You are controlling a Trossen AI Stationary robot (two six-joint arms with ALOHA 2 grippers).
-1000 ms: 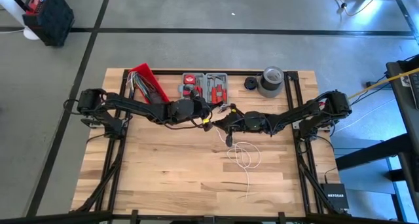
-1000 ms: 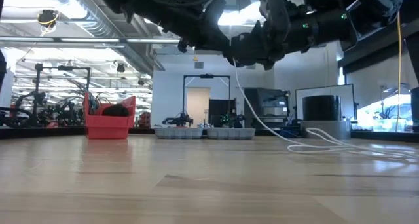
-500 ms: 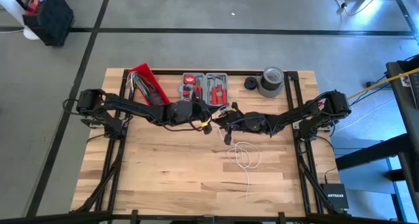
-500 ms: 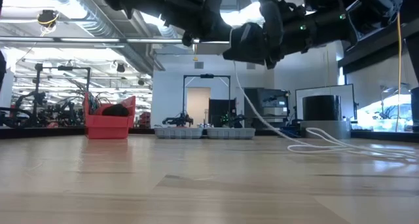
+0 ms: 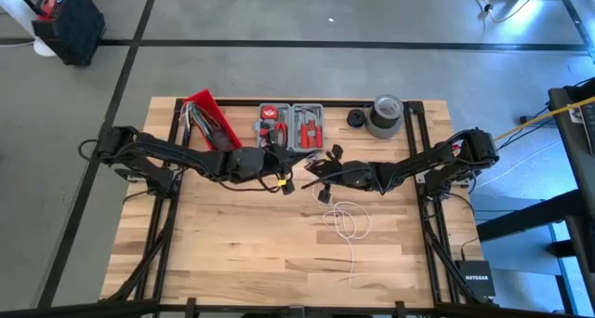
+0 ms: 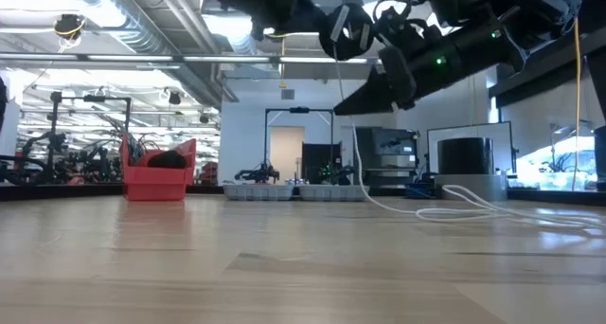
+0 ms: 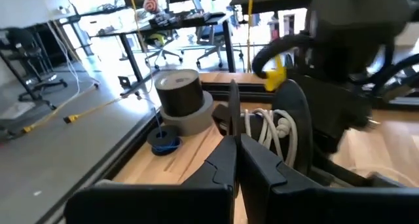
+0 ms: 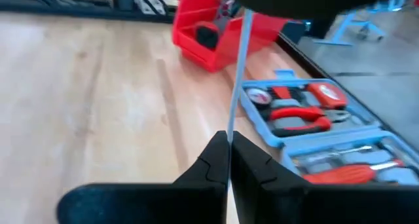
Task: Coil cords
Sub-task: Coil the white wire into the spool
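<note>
Winding step: the right gripper (image 8: 228, 140), jaws pinching the white cord (image 8: 238, 67), is hovering beside the tool case (image 5: 290, 124). The left gripper (image 7: 234, 145), jaws pressed together, is hanging near that case; whether it grips cord cannot be told. Next, probably another loop.

Bin (image 5: 210, 120) at upper left of the table (image 5: 232, 244), tool case (image 5: 290, 123) centre, tape roll (image 5: 385, 115) upper right, cord (image 5: 349, 222) loops below

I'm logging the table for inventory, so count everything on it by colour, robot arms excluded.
Red: 1, the parts bin
Grey: 2, the tool case and the tape roll
White: 1, the cord
Black: 2, the small coil and the roll on top of the grey one
Total: 6
</note>
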